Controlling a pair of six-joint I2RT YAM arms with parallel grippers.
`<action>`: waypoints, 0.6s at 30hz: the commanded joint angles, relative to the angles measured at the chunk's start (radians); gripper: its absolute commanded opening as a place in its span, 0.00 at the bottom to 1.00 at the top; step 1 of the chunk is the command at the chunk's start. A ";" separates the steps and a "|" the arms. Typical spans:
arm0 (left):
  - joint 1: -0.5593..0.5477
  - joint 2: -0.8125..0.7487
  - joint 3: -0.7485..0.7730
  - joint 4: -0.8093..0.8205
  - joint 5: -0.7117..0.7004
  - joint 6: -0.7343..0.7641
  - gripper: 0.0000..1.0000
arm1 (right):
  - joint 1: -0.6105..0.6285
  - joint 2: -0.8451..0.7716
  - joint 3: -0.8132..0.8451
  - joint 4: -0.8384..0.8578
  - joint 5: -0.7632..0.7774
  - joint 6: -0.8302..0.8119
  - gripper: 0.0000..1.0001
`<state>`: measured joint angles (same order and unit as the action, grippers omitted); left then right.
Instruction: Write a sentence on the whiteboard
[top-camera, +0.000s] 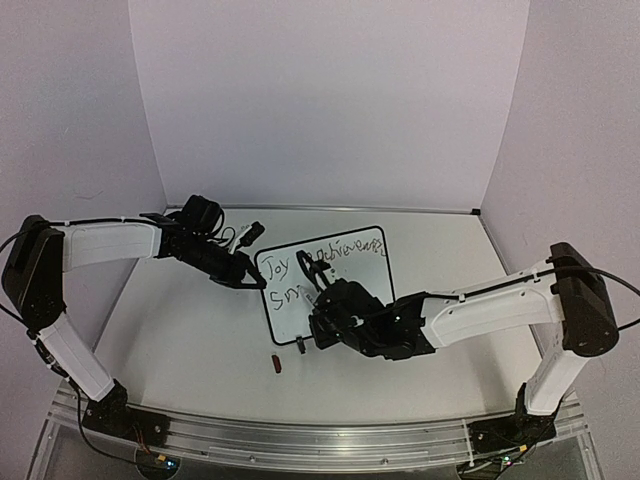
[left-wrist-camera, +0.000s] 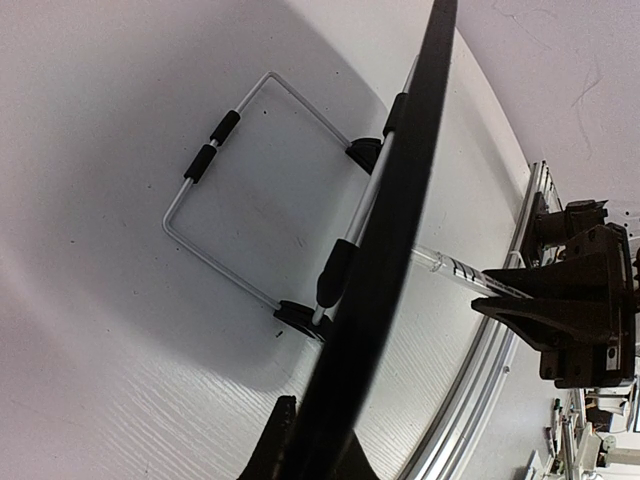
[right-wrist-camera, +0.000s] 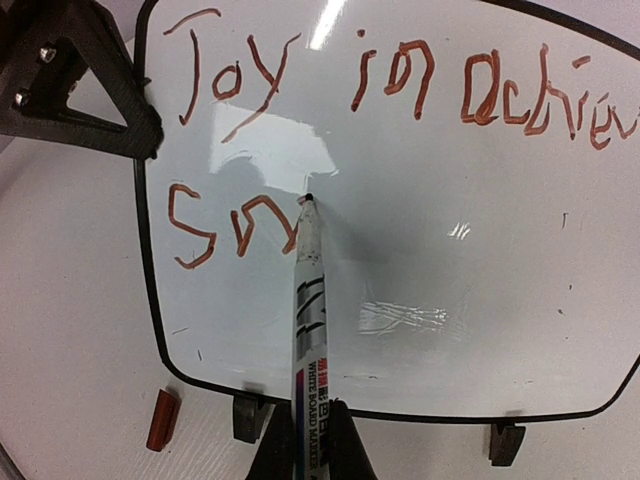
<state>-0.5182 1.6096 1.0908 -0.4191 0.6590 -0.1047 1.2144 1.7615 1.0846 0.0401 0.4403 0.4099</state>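
Note:
The whiteboard (right-wrist-camera: 450, 250) leans on its wire stand (left-wrist-camera: 230, 200) mid-table, with red writing "Joy in achiev..." along the top and "Sn" below it. My right gripper (right-wrist-camera: 312, 425) is shut on a whiteboard marker (right-wrist-camera: 308, 320). The marker's tip rests on the board just right of the "n". My left gripper (left-wrist-camera: 318, 450) is shut on the board's black frame (left-wrist-camera: 400, 200), at its left edge in the top view (top-camera: 258, 282). The right gripper (top-camera: 318, 318) sits in front of the board's lower left part.
The marker's red cap (right-wrist-camera: 163, 420) lies on the table below the board's lower left corner, also seen in the top view (top-camera: 277, 363). Two black clip feet (right-wrist-camera: 248, 415) hold the board's bottom edge. A metal rail (top-camera: 300, 435) runs along the near table edge.

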 joint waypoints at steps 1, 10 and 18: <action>0.003 0.000 0.028 -0.011 -0.074 0.008 0.00 | -0.010 -0.016 0.000 -0.021 0.070 0.033 0.00; 0.004 0.000 0.028 -0.010 -0.073 0.008 0.00 | -0.010 -0.025 -0.018 -0.032 0.040 0.042 0.00; 0.004 0.002 0.029 -0.014 -0.075 0.008 0.00 | -0.003 -0.052 -0.062 -0.029 0.007 0.050 0.00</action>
<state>-0.5182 1.6096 1.0908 -0.4194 0.6590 -0.1046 1.2144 1.7492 1.0560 0.0377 0.4515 0.4424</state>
